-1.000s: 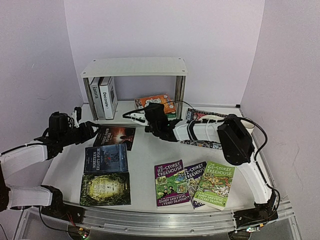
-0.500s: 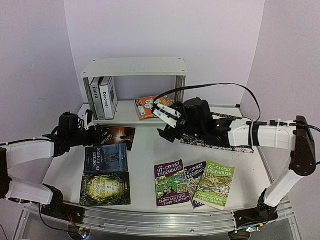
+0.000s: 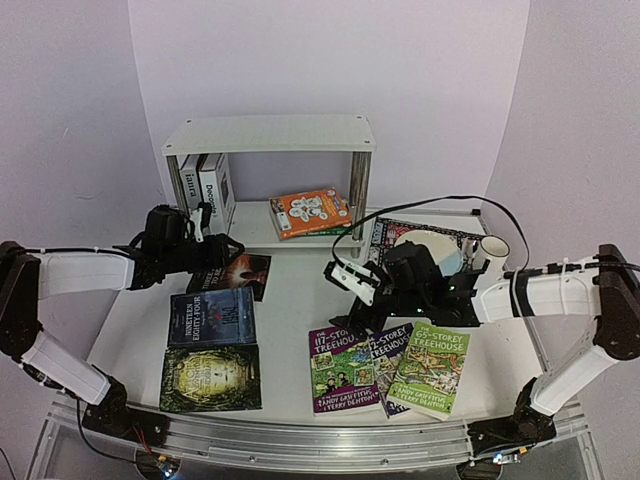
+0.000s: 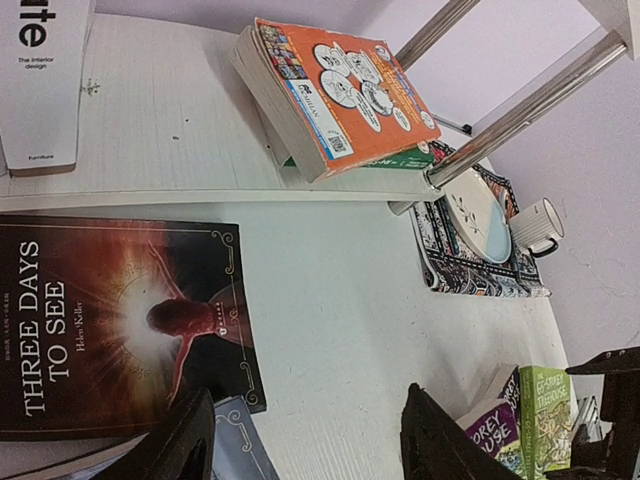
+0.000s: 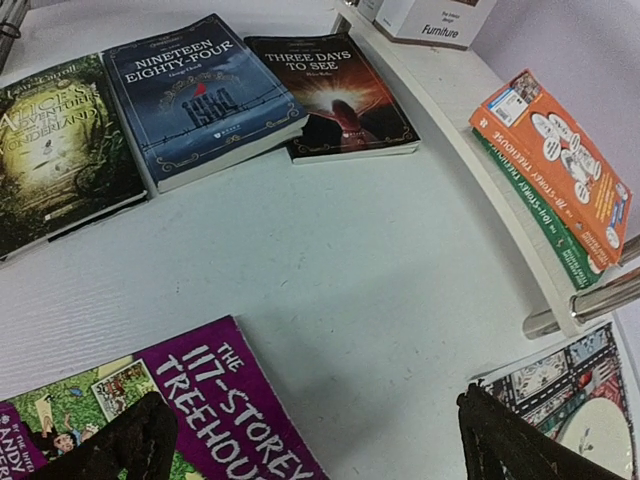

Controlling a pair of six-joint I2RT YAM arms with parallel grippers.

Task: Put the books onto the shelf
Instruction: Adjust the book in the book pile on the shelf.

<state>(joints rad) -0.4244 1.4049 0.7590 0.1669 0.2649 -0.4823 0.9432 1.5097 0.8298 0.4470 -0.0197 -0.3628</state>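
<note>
The shelf [image 3: 268,133] stands at the back of the table [image 3: 295,300], close to the rear wall. On its lower board, two white hardbacks [image 3: 205,195] stand upright at the left end with their spines facing forward. Toward the right end, an orange paperback [image 3: 310,208] lies flat on a green paperback [image 5: 548,220], near the chrome posts [image 3: 360,195]. Six more books lie flat on the table, covers up. On the left, in order from the shelf toward the near edge, are a dark book titled Three Days to See [image 3: 238,272], a blue-grey Nineteen Eighty-Four [image 3: 212,315] and a dark green Alice book [image 3: 212,378]; neighbouring books touch at their edges. On the right is a fanned group: a purple paperback [image 3: 343,368], a blue paperback [image 3: 390,350] partly covered by its neighbours, and a light green paperback [image 3: 430,368]. The left gripper [image 3: 226,246] hovers at the front edge of the shelf, above the far end of the Three Days to See book. Its jaws are spread with nothing between them. The right gripper [image 3: 355,285] hovers over bare table just beyond the far edge of the purple paperback. Its jaws are spread wide and hold nothing. A patterned mat [image 3: 395,230] lies to the right of the shelf and carries a plate [image 3: 432,245]; a mug [image 3: 495,248] stands at its right.
</note>
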